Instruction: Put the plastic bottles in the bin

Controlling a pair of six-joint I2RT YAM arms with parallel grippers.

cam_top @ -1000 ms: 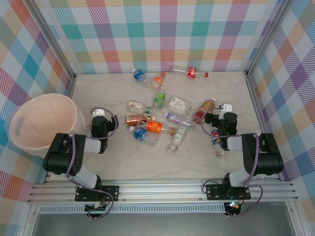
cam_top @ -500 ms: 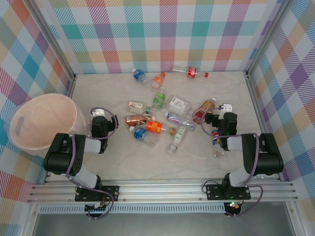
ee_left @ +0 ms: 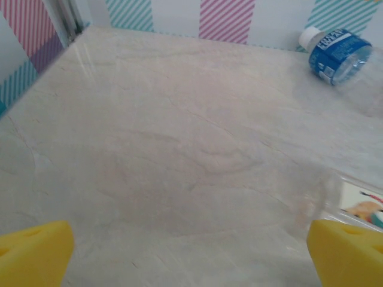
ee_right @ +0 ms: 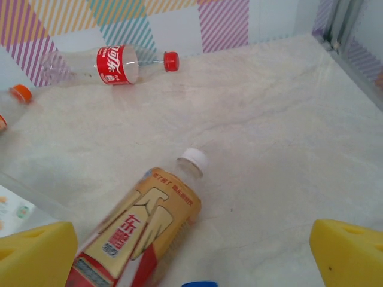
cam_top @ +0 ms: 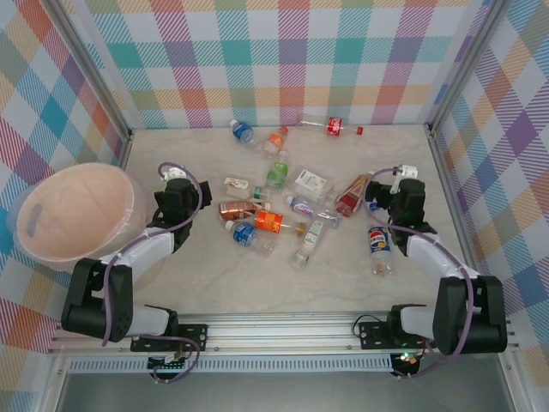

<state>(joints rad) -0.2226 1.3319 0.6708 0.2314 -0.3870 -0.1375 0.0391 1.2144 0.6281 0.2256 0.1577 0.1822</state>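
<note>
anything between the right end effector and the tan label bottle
Nothing visible: the clear plastic bottle with tan-and-red label and white cap lies right ahead of the open right end effector.

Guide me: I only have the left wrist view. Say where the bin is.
Observer: The bin stands at the far left, left of the left pincer.
Operator: Give me a bottle close by.
Observer: A copper bottle lies on its side to that pincer's right.
Operator: Report the right pincer.
Observer: The right pincer is open, with a tan-labelled bottle lying on its side just ahead of it.
</note>
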